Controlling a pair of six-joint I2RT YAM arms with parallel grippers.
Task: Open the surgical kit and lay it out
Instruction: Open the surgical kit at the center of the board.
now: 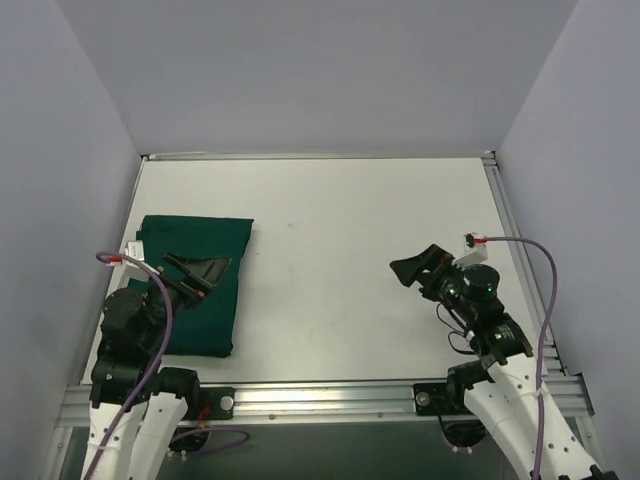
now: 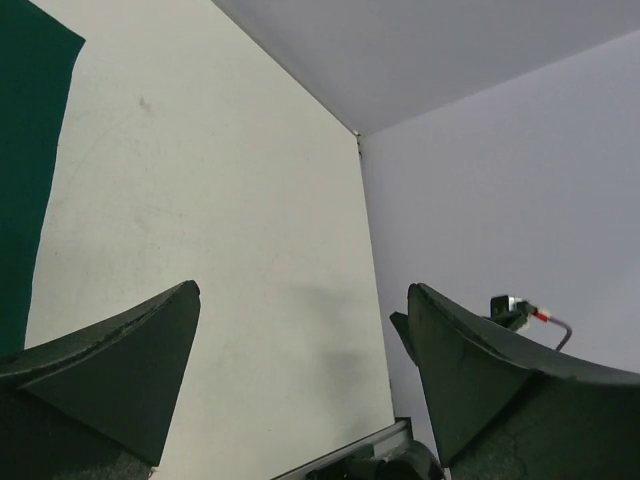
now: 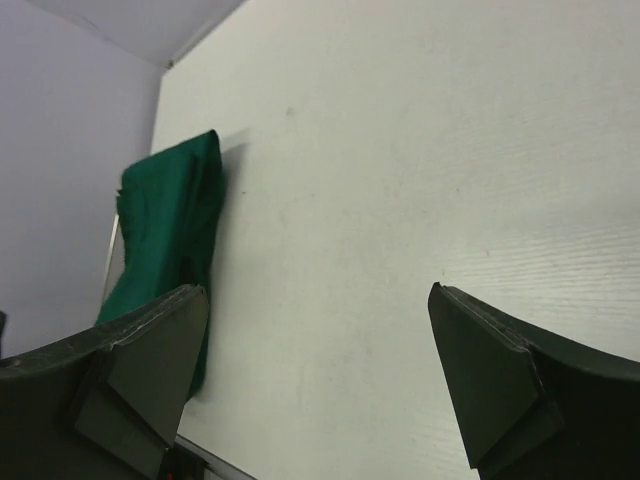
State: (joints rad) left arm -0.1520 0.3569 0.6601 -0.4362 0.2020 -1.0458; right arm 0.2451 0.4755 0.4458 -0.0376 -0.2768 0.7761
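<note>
1. Top external view: a folded dark green cloth bundle, the surgical kit, lies on the white tabletop at its left side. Its long axis runs from the near edge toward the far wall. No mesh tray or steel instrument shows; presumably they are wrapped inside.
2. Left pincer hangs over the right half of the bundle, jaws spread wide and holding nothing. Whether it touches the cloth cannot be told.
3. Left wrist view: the left pincer faces bare tabletop. The green cloth shows only at the left margin, so the jaws point off the bundle toward the right wall.
4. Right pincer stands well apart on the right, jaws fully spread and empty, aimed leftward.
5. Right wrist view: the bundle lies far ahead, to the left of the right pincer.
6. Judgement: the left arm is much the nearer. It would need to turn down onto a cloth edge before unfolding can begin.
</note>
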